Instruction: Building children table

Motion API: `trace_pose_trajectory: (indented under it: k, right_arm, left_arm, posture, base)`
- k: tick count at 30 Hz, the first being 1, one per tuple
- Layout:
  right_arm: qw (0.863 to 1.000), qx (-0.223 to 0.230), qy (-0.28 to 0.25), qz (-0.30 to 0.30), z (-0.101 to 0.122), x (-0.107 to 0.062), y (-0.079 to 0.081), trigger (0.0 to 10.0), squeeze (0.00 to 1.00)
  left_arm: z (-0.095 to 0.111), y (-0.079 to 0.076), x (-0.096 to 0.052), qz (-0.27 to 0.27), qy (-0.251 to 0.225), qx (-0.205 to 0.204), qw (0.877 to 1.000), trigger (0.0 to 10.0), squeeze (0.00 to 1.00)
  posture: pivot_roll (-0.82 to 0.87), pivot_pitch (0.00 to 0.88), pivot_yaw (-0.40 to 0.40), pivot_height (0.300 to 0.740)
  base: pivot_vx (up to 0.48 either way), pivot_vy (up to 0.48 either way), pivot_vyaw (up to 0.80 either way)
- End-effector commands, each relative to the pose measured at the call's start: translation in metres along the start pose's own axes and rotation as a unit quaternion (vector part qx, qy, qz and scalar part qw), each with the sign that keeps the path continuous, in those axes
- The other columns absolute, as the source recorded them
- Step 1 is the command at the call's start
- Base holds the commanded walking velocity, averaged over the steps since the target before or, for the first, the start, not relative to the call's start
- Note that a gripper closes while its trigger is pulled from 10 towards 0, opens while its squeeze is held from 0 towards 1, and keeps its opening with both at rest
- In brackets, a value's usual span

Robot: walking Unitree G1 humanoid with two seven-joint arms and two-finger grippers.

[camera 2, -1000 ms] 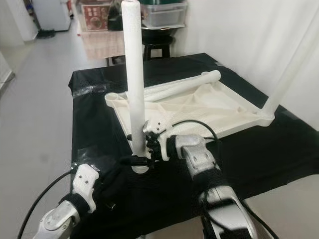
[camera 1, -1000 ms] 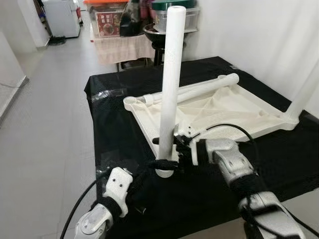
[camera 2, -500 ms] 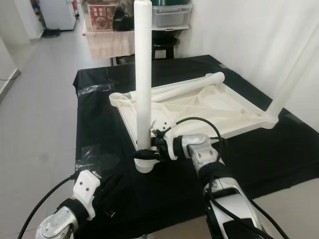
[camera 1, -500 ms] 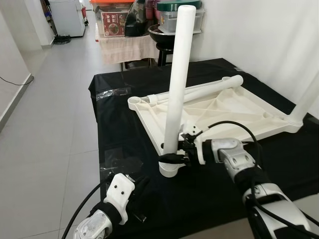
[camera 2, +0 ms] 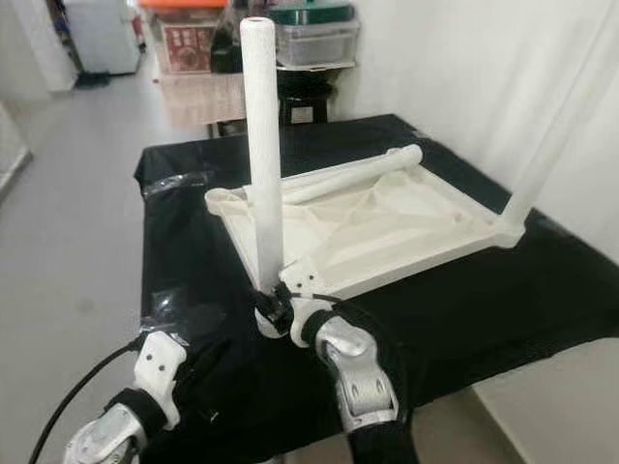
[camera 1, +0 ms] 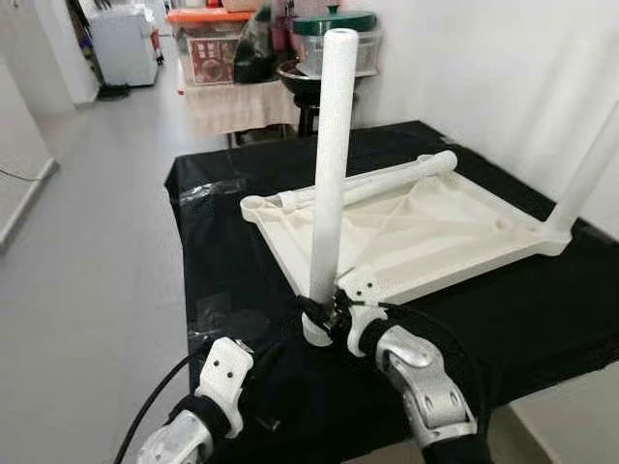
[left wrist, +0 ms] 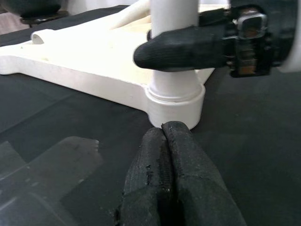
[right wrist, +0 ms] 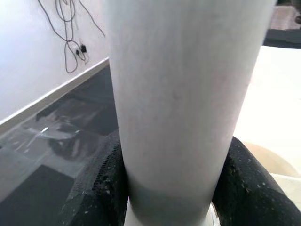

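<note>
The white tabletop (camera 1: pixel 435 227) lies upside down on a black cloth. One white leg (camera 1: pixel 329 164) stands upright in its near corner socket (camera 1: pixel 315 334). My right gripper (camera 1: pixel 324 314) is shut on this leg just above the socket; both fingers (right wrist: pixel 99 188) wrap the tube (right wrist: pixel 188 94). My left gripper (left wrist: pixel 163 132) is shut and holds nothing. It rests on the cloth with its tips just short of the socket (left wrist: pixel 175 101). A second leg (camera 1: pixel 583 174) stands in the far right corner. A third leg (camera 1: pixel 387 180) lies across the tabletop's far edge.
The black-covered table (camera 1: pixel 542 309) ends close in front of me and at the left, with grey floor (camera 1: pixel 87 251) beyond. Shiny tape patches (camera 1: pixel 224 314) lie on the cloth. Boxes and a stool (camera 1: pixel 309 72) stand behind the table. A white wall (camera 1: pixel 503 68) runs along the right.
My right forearm has swung from the right of the upright leg round to its near side, still shut on the leg's base. The head view has shifted slightly. The left gripper stays put.
</note>
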State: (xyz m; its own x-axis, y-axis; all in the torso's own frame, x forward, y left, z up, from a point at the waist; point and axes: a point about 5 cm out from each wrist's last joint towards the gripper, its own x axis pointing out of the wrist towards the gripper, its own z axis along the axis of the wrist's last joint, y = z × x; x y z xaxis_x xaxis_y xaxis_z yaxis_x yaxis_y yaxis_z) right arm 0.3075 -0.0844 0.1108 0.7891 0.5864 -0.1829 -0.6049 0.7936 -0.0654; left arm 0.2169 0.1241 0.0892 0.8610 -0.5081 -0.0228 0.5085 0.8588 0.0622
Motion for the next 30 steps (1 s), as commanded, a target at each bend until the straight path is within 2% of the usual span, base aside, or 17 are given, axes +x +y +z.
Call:
trace_pose_trajectory:
  k: [1,2,3,4,7,8,9,10,13,14,15,19,25,26,28,29,30]
  right_arm:
    - [0.999,0.001,0.042,0.001,-0.014,0.004,0.003,0.0,0.0]
    - [0.998,0.01,0.055,0.002,-0.016,0.007,0.002,10.0,0.0]
    - [0.998,0.01,0.055,0.002,-0.016,0.007,0.002,10.0,0.0]
    - [0.998,0.024,0.052,0.032,-0.015,0.01,0.006,10.0,0.11]
    - [0.998,0.024,0.052,0.032,-0.015,0.01,0.006,10.0,0.11]
    - [0.996,0.031,0.043,0.073,-0.01,0.011,0.008,10.0,1.0]
    - [0.99,0.029,0.012,0.139,0.003,0.015,0.005,10.0,1.0]
    - [0.99,0.029,0.012,0.139,0.003,0.015,0.005,10.0,1.0]
    - [0.96,-0.012,-0.044,0.276,0.036,0.011,-0.008,10.0,1.0]
    - [0.96,-0.012,-0.044,0.276,0.036,0.011,-0.008,10.0,1.0]
    - [0.952,-0.017,-0.044,0.303,0.041,0.011,-0.013,10.0,0.0]
    - [0.943,-0.021,-0.027,0.332,0.046,0.015,-0.021,10.0,0.0]
    - [0.947,0.003,-0.016,0.322,0.053,0.027,-0.035,10.0,0.0]
    - [0.944,0.006,-0.015,0.33,0.054,0.027,-0.037,4.7,0.0]
    - [0.944,0.007,-0.016,0.33,0.054,0.028,-0.038,4.7,0.0]
    - [0.944,0.011,-0.016,0.328,0.054,0.028,-0.04,0.0,0.0]
    - [0.944,0.011,-0.016,0.328,0.054,0.028,-0.04,0.0,0.0]
  left_arm:
    - [-0.002,0.002,0.0,-0.006,0.009,0.003,1.0,10.0,0.0]
    - [-0.003,0.002,0.001,-0.005,0.009,0.002,1.0,10.0,0.0]
    - [-0.003,0.002,0.001,-0.005,0.009,0.002,1.0,10.0,0.0]
    - [-0.003,0.002,0.0,0.0,0.009,0.002,1.0,10.0,0.0]
    - [-0.003,0.002,0.0,0.0,0.009,0.002,1.0,10.0,0.0]
    - [-0.004,0.002,0.001,0.005,0.008,0.0,1.0,10.0,0.0]
    - [-0.004,0.002,0.001,0.008,0.008,-0.001,1.0,10.0,0.0]
    - [-0.004,0.002,0.001,0.008,0.008,-0.001,1.0,10.0,0.0]
    - [-0.004,0.0,0.003,0.008,0.005,-0.005,1.0,10.0,0.0]
    - [-0.004,0.0,0.003,0.008,0.005,-0.005,1.0,10.0,0.0]
    - [-0.003,0.0,0.003,0.008,0.005,-0.005,1.0,10.0,0.0]
    - [-0.003,-0.001,0.002,0.01,0.002,-0.007,1.0,10.0,0.0]
    - [-0.002,-0.003,0.002,0.011,0.001,-0.009,1.0,10.0,0.0]
    - [-0.002,-0.004,0.002,0.011,0.001,-0.01,1.0,10.0,0.0]
    - [-0.002,-0.004,0.002,0.011,0.001,-0.009,1.0,10.0,0.0]
    - [-0.001,-0.004,0.002,0.011,0.001,-0.01,1.0,10.0,0.0]
    - [-0.001,-0.004,0.002,0.011,0.001,-0.01,1.0,10.0,0.0]
  posture:
    - [-0.03,0.0,-0.008,0.74]
    - [-0.02,0.0,-0.015,0.74]
    - [-0.02,0.0,-0.015,0.74]
    - [-0.02,0.0,-0.017,0.74]
    - [-0.02,0.0,-0.017,0.74]
    - [-0.01,0.0,-0.024,0.74]
    - [-0.01,0.0,-0.027,0.74]
    - [-0.01,0.0,-0.027,0.74]
    - [0.0,0.0,-0.034,0.74]
    - [0.0,0.0,-0.034,0.74]
    - [0.01,0.0,-0.037,0.74]
    - [0.01,0.0,-0.038,0.74]
    - [0.04,0.0,-0.049,0.74]
    - [0.04,0.0,-0.049,0.74]
    - [0.04,0.0,-0.05,0.74]
    - [0.04,0.0,-0.05,0.74]
    - [0.04,0.0,-0.05,0.74]
  base:
    - [0.0,0.0,0.0]
    - [0.0,0.0,0.0]
    - [0.0,0.0,0.0]
    - [0.0,0.0,0.0]
    - [0.0,0.0,0.0]
    - [0.0,0.0,0.0]
    - [0.0,0.0,0.0]
    - [0.0,0.0,0.0]
    - [0.0,0.0,0.0]
    - [0.0,0.0,0.0]
    - [0.0,0.0,0.0]
    - [0.0,0.0,0.0]
    - [0.0,0.0,0.0]
    - [0.0,0.0,0.0]
    - [0.0,0.0,0.0]
    - [0.0,0.0,0.0]
    - [0.0,0.0,0.0]
